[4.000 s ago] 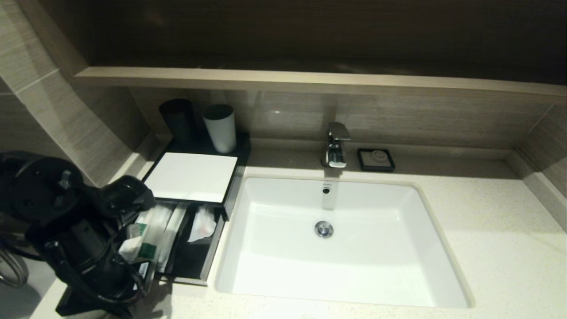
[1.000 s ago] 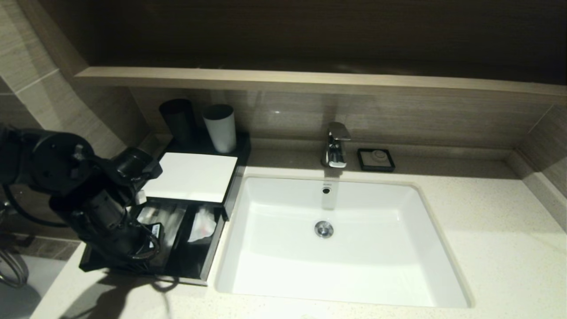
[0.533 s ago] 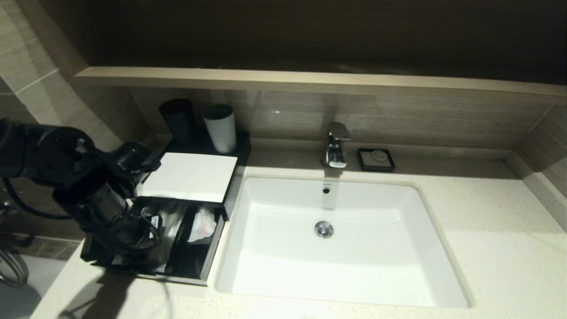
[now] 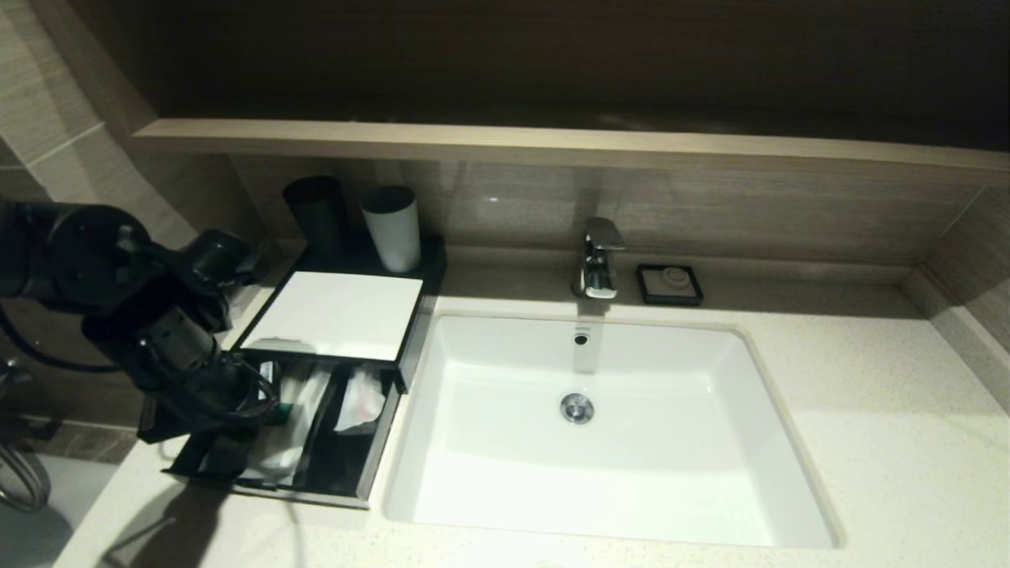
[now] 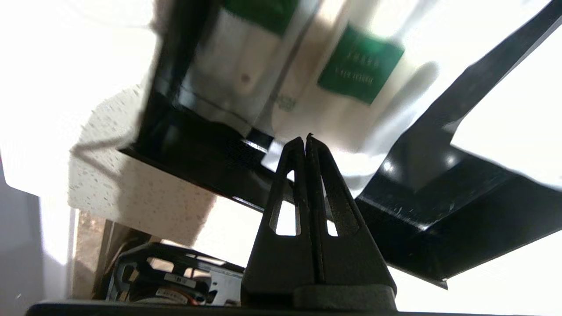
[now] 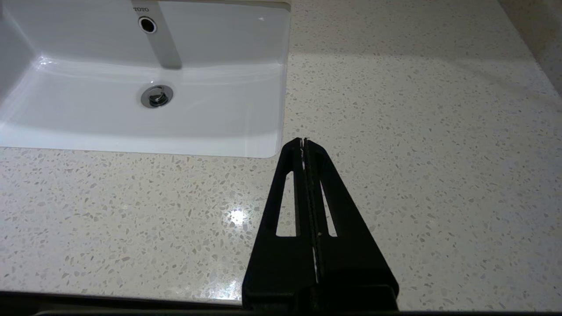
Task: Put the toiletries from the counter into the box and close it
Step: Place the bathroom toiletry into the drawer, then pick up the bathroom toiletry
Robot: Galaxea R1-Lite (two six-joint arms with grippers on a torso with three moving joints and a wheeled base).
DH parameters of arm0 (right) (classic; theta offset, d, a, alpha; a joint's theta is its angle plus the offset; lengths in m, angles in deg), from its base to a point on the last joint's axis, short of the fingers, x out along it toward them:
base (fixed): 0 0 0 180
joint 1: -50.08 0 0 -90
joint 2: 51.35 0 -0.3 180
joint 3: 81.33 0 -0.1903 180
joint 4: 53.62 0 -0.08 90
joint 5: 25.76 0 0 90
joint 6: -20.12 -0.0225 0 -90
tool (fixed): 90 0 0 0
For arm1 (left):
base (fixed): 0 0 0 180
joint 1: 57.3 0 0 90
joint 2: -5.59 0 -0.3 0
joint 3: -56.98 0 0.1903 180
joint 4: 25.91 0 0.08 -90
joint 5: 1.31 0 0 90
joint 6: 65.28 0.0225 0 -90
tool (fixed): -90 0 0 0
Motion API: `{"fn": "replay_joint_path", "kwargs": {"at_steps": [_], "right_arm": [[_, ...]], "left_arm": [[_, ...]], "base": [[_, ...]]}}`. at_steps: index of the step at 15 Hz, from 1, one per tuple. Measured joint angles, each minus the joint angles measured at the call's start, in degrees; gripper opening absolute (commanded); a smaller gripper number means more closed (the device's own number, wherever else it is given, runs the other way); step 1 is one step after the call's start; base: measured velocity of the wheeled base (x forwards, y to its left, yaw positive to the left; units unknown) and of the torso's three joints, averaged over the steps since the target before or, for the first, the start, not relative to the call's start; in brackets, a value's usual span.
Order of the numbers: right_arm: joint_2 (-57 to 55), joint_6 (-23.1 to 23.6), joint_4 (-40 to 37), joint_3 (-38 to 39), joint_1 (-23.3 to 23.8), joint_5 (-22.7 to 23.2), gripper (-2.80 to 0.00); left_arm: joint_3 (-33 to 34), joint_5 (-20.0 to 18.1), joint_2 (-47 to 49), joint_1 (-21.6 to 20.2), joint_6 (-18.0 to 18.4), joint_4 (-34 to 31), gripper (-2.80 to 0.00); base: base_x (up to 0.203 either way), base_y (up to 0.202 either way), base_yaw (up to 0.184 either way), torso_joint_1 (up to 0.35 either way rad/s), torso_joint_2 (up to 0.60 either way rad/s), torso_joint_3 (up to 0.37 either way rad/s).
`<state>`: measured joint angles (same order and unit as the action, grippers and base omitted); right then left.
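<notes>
The black box with its white top panel stands at the left of the counter. Its drawer is pulled out toward me. The toiletries lie in the drawer's left compartment, translucent-white packets with green ends, and show close up in the left wrist view. My left gripper is shut and empty at the drawer's near-left corner. In its wrist view the gripper points at the notched drawer front. My right gripper is shut and empty over the counter, out of the head view.
A black cup and a white cup stand on the back of the box. The white basin with tap fills the middle, and a small black soap dish sits to its right. The wooden ledge runs above. A tiled wall closes the left side.
Four seconds ago the packets already lay in the drawer. Over the last second the left arm has drawn back to the left, uncovering them.
</notes>
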<state>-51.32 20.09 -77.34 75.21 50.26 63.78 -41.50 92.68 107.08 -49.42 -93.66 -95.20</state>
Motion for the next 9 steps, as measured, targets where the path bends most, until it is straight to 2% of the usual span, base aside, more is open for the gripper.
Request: {"fn": "replay_joint_path", "kwargs": {"at_steps": [5, 9], "right_arm": [[0.0, 0.0, 0.0, 0.0, 0.0, 0.0, -2.80], [0.0, 0.0, 0.0, 0.0, -0.1, 0.0, -2.80]], "left_arm": [[-4.0, -0.4, -2.9, -1.6, -0.3, -1.6, -2.80], [-4.3, -1.5, -5.8, 2.6, -0.3, -2.5, -2.80]], "base": [[0.000, 0.000, 0.000, 0.000, 0.00, 0.000], [0.000, 0.000, 0.000, 0.000, 0.00, 0.000]]}}
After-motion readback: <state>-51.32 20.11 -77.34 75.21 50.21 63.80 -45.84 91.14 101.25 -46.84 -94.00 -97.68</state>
